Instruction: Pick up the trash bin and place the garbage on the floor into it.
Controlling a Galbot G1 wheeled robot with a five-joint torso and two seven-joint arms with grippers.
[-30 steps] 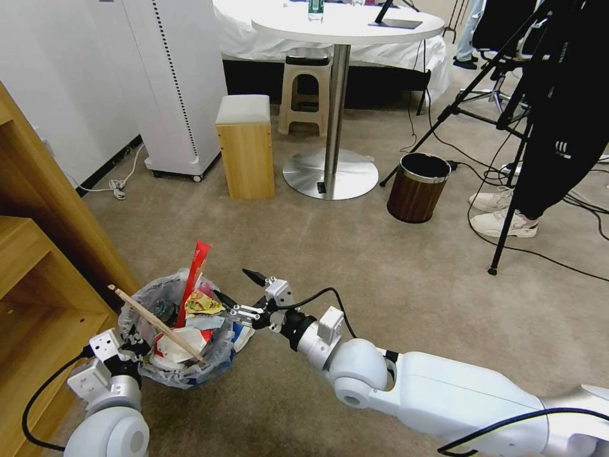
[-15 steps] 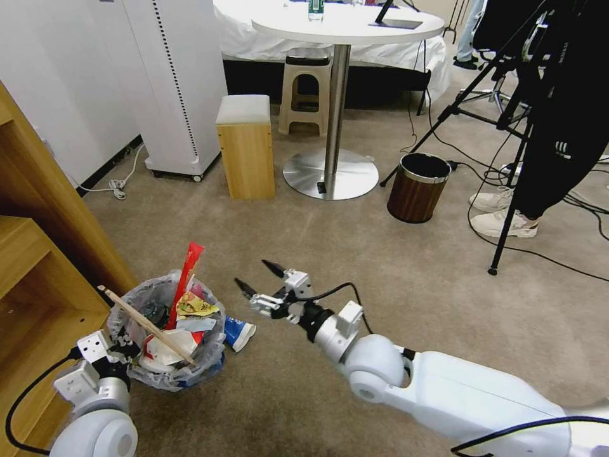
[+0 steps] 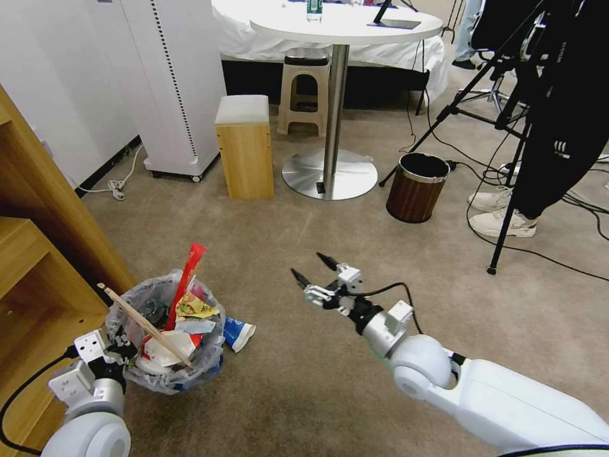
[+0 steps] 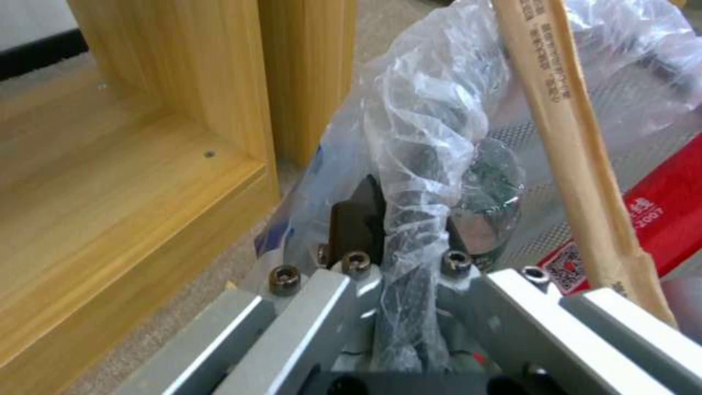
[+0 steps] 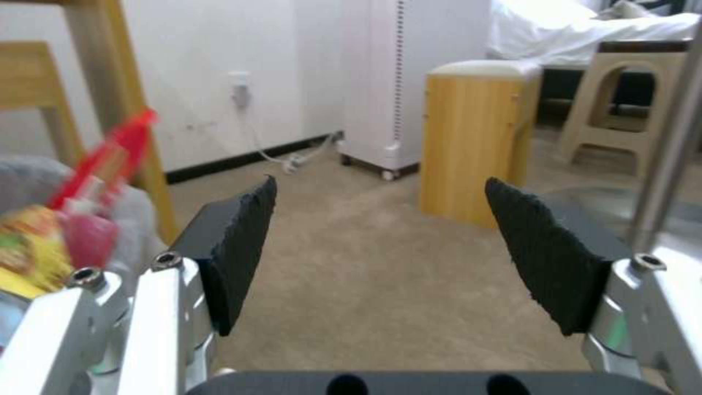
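Left gripper [image 4: 398, 219] pinches the trash bin [image 3: 166, 374] rim; right gripper [image 3: 315, 271], wide apart, empty; blue-white cup [image 3: 238, 332] lies between them.

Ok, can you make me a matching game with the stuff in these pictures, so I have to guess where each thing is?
Things:
1. wooden stick
2. blue and white paper cup
3. left pincer
4. right pincer

Places or states:
A. lying on the carpet beside the trash bin
B. open, holding nothing, above the carpet
C. lying across the top of the trash bin
D. shut on the trash bin's bagged rim

Pairs: 1-C, 2-A, 3-D, 4-B
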